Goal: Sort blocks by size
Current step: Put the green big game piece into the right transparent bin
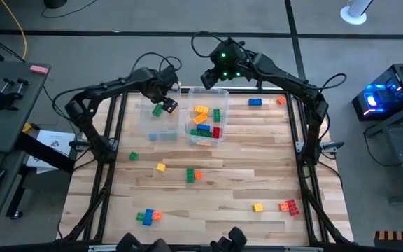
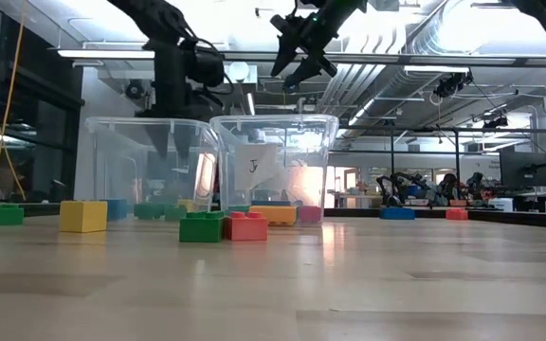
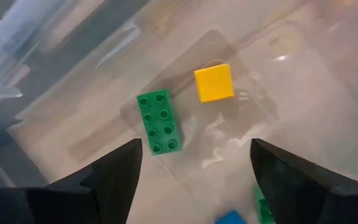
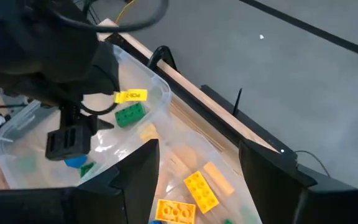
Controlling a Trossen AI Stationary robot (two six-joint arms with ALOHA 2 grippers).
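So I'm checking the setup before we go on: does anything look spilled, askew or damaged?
Nothing stands out. Both clear bins stand upright with blocks inside; loose blocks still scattered on the table are simply unsorted.

Arms: two, matte black, slim tubular links joined by rounded housings.
Cables: black leads loop loosely over both wrists.
Left pincer [image 1: 165,100]: two dark flat fingers [image 3: 114,171] with angular, faceted edges; a small yellow label with dark lettering sits on the wrist.
Right pincer [image 1: 214,75]: two dark wedge-shaped fingers [image 4: 135,171]; green lights glow on the wrist block above it.
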